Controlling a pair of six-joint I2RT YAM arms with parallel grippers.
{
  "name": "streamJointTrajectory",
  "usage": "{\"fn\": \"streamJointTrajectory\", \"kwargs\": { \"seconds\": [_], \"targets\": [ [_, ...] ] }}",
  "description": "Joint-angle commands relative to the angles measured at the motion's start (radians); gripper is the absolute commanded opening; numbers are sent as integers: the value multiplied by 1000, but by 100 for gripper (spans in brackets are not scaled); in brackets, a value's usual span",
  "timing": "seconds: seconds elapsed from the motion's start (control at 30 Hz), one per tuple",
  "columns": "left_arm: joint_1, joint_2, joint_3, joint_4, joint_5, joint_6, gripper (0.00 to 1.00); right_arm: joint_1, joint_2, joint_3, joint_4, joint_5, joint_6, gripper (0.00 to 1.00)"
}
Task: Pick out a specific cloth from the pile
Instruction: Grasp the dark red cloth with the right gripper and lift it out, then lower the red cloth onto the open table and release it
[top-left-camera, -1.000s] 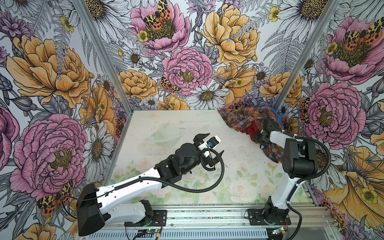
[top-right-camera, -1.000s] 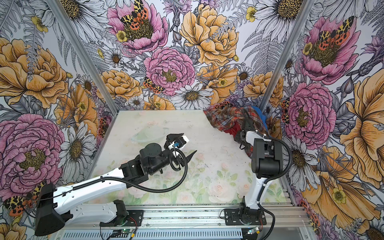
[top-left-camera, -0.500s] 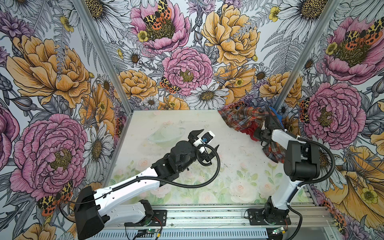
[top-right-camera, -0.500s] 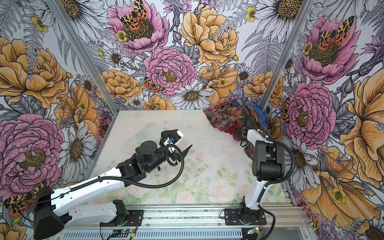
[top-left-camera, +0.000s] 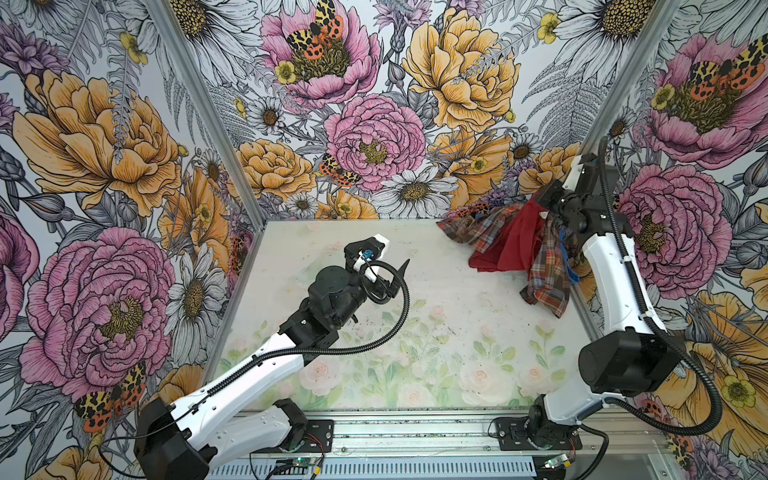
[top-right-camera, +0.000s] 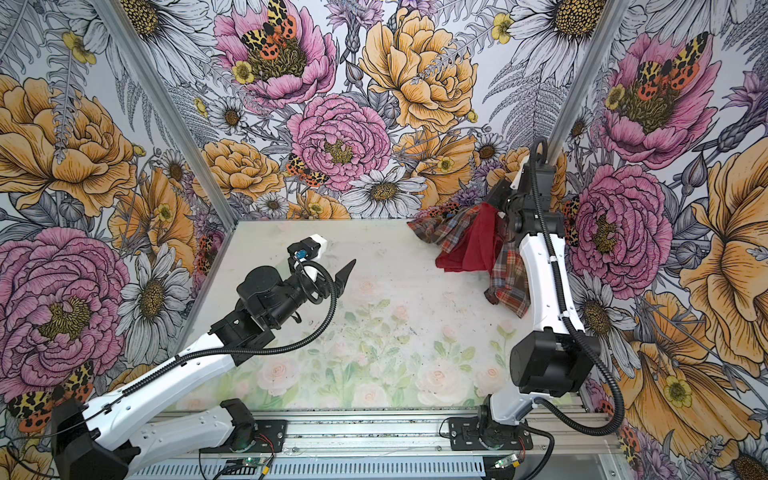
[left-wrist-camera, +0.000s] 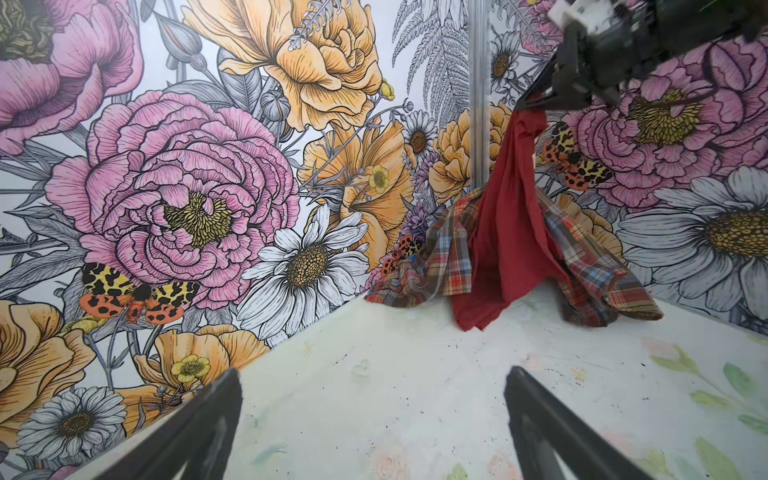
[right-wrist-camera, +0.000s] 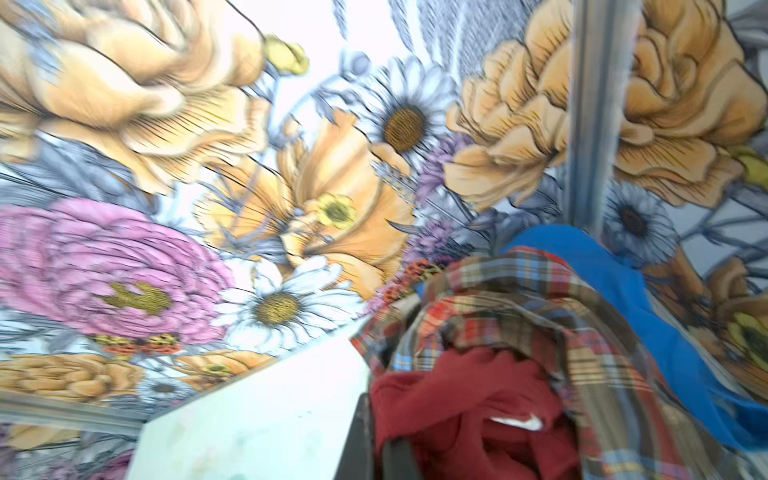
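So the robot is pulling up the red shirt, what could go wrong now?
1. The plaid shirt drapes against the red shirt on both sides, so it might get dragged along.
2. The right claw pinches only the top bunch of the red shirt, so the thin cloth could slip out.
3. The red shirt's bottom edge lies on the table and might snag under the pile. The left claw is open and far away, so it can't help.
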Motion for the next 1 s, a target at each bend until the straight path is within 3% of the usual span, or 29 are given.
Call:
{"fn": "streamJointTrajectory", "kwargs": {
  "seconds": [0.0,0.1,0.17,0.37,0.53,0.67,0.8,0.97],
  "targets": [
    [102,-26,-12,53,124,-131,99,71,23,198,38,-134,92,0],
    [217,-20,-13,85,239,-239,99,163,60,300,40,-259,124,0],
    [276,-13,-12,102,300,-278,99,239,73,336,39,-292,83,0],
    [369,-26,-23,121,352,-276,99,376,122,434,73,-194,2,0],
    [419,-56,-42,155,400,-280,99,438,342,793,76,-321,107,0],
    [446,-71,-66,190,421,-278,99,464,478,1038,103,-270,187,0],
    [482,-81,-80,221,451,-278,99,480,482,1006,131,-263,199,0],
    [524,-85,-86,243,467,-305,99,513,411,717,132,-322,93,0]
  ]
}}
